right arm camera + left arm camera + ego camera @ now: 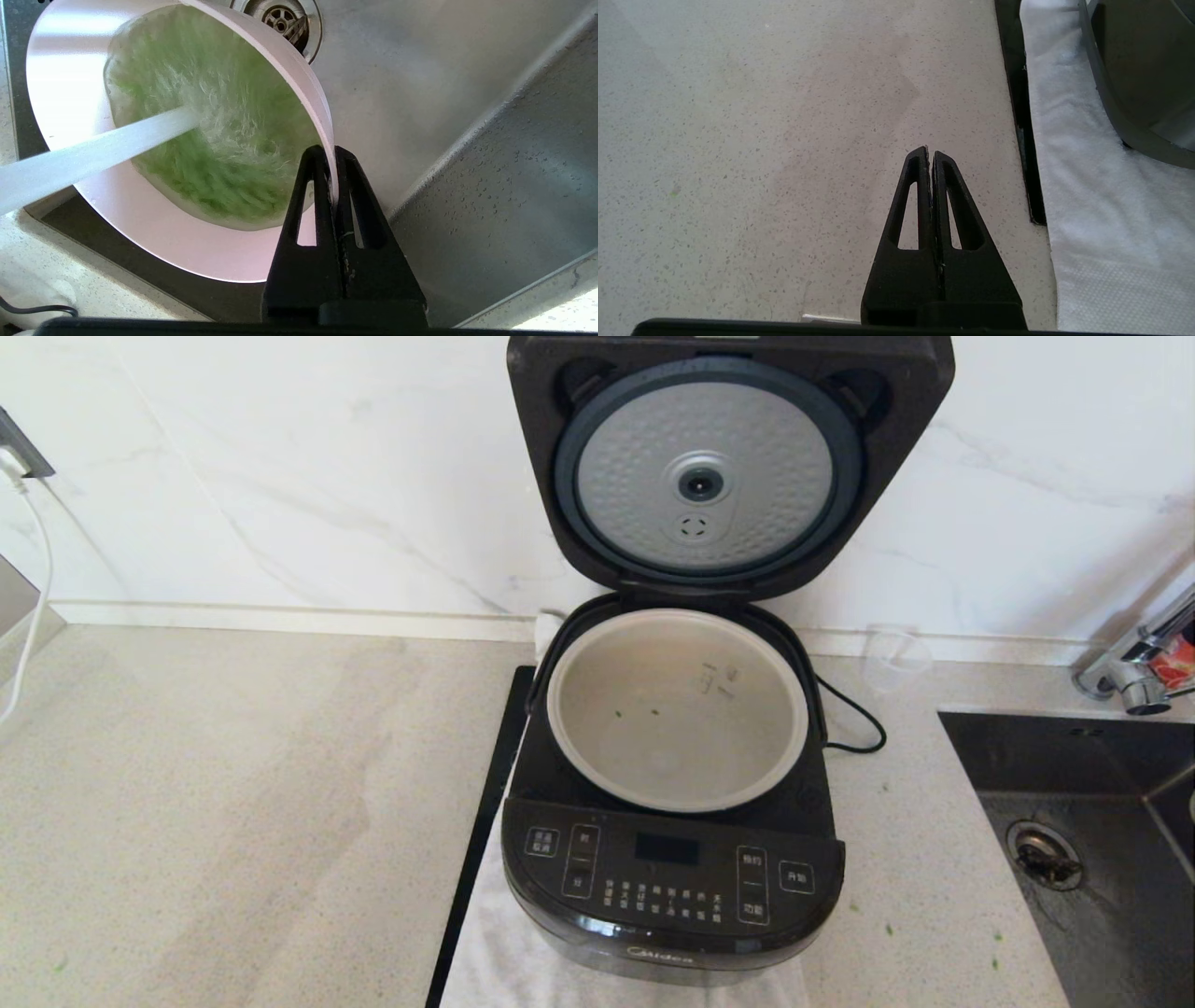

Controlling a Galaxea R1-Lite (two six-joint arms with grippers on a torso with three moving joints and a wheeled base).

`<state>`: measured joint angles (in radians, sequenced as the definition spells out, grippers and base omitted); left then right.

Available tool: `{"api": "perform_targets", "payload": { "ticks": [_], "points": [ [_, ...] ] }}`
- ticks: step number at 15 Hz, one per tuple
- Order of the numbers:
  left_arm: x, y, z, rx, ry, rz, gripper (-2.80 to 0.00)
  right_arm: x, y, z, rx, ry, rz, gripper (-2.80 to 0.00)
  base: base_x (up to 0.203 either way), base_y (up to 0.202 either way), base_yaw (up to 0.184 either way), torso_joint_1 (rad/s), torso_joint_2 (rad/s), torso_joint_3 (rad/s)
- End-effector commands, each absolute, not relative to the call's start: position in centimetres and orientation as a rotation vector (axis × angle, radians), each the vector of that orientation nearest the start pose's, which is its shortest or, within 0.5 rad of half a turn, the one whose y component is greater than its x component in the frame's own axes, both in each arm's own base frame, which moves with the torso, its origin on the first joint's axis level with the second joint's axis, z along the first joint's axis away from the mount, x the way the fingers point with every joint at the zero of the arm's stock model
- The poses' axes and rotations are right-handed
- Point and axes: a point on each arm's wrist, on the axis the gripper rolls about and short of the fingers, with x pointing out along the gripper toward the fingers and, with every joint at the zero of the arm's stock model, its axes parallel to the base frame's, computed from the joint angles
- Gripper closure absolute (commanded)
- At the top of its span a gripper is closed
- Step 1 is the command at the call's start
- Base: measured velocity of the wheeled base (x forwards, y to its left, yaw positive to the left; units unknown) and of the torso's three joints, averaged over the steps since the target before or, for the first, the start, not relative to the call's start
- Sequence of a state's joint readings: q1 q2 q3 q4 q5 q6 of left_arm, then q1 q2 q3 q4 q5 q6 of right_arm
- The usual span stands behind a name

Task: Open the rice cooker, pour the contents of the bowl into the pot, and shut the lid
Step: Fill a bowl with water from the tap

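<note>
Right wrist view: one right claw (332,156) pinches the rim of one bowl (70,79) over the sink (420,93), its greens (210,140) blurred under water. One rice cooker (667,877) on the worktop (233,784), lid (728,467) cropped. Left claw (930,156) pressed together.

- my head camera looks forward and down from above at the rice cooker (670,859), the countertop (233,784) and the sink (1083,821) off to my right; neither of my grippers shows in it.
- my left wrist camera sits behind my left gripper (931,153) and faces down, close over the countertop beyond its tips, the cooker's base at one edge.
- my right wrist camera sits behind my right gripper (330,151), close above the sink, the bowl (187,238) filling the view just ahead of the tips.
- head and left wrist views share the cooker and white towel (1087,196); head and right wrist views share the sink drain (280,18).
</note>
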<state>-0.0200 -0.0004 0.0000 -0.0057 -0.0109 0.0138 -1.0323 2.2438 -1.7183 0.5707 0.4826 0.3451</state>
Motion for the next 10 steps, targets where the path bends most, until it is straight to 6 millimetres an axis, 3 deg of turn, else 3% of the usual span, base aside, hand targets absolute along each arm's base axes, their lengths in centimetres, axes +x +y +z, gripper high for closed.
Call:
{"api": "perform_targets", "payload": {
  "ticks": [1, 7, 10],
  "points": [
    [-2.3, 0.0, 7.6, 0.014, -0.006, -0.031, 0.0, 22.3, -35.2, 12.9, 1.087, 0.738, -0.635, 0.0, 0.0, 0.0, 0.0, 0.0, 0.0, 0.0],
    [-2.3, 0.0, 7.6, 0.014, -0.006, -0.031, 0.0, 22.2, -33.3, 15.2, 1.091, 0.741, -0.573, 0.0, 0.0, 0.0, 0.0, 0.0, 0.0, 0.0],
    [-2.3, 0.0, 7.6, 0.014, -0.006, -0.031, 0.0, 22.6, -29.6, 16.9, 1.024, 0.794, -0.501, 0.0, 0.0, 0.0, 0.0, 0.0, 0.0, 0.0]
  ]
}}
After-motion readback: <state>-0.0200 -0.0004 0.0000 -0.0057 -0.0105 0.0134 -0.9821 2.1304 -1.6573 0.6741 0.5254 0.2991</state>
